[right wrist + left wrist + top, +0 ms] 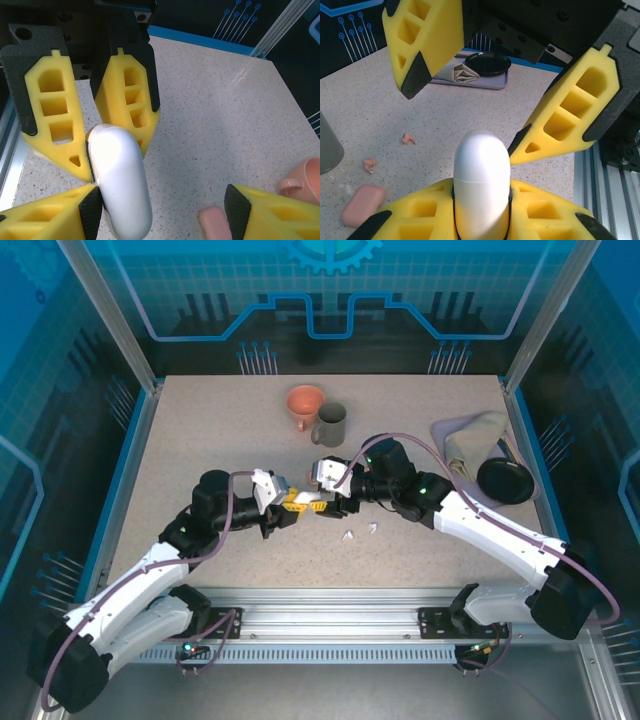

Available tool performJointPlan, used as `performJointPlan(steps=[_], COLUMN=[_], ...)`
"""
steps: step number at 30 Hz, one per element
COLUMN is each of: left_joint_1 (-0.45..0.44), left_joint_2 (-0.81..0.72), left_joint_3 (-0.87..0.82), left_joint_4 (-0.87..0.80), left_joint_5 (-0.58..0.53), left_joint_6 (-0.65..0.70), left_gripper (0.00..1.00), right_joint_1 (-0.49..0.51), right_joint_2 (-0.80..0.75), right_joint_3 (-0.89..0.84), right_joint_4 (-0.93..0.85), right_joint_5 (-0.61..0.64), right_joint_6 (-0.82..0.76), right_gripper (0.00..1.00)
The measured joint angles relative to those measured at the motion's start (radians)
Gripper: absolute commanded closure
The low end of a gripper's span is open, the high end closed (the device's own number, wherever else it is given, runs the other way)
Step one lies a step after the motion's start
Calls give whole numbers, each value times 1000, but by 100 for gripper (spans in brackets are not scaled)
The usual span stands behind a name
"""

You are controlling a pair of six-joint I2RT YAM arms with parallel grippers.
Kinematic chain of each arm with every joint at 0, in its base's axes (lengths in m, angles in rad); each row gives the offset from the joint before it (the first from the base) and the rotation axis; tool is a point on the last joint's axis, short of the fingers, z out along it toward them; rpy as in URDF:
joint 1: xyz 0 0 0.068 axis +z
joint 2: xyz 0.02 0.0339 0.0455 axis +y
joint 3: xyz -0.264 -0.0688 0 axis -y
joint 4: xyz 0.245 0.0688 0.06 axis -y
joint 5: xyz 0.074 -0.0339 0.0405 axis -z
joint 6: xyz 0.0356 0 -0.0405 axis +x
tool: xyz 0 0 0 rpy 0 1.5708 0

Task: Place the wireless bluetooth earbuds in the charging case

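Left gripper (pixel 288 506) is closed on the white charging case (pixel 481 175). It holds the case lifted off the tabletop (pixel 200 440), near the middle, and the rounded end pokes out past the yellow foam fingers (pixel 420 212). The case lid looks shut, with only a seam line visible.

Right gripper (pixel 165 210) is open, its jaws spread wide either side of the case's free end. One finger pad (pixel 91 216) is right against the case, though I cannot tell if it touches. The other finger (pixel 275 210) is well apart from the case.

No earbud is in either case:
- Two white earbuds (pixel 348 534) (pixel 372 528) lie loose on the tabletop, just near and right of the grippers and close together.
- Two pink earbuds (pixel 409 139) (pixel 369 164) lie loose on the far side of the grippers, toward the grey mug (pixel 330 424).
- A pink case (pixel 362 205) lies flat beside them, closed.

The orange mug (pixel 305 403) is just left of the grey mug at the far centre. A cloth (pixel 470 438) and a black dish (pixel 505 480) sit at the far right.
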Motion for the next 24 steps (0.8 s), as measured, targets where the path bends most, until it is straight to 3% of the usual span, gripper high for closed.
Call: performJointPlan(steps=[24], left_joint_1=[-1], left_joint_2=[3], left_joint_3=[6], left_joint_4=[-37], left_joint_5=[-20], left_joint_6=[30], left_gripper=[100], right_joint_1=[-56], right_joint_2=[2], right_joint_3=[18], right_joint_4=[-31], right_joint_5=[34], right_joint_6=[79], right_gripper=[30])
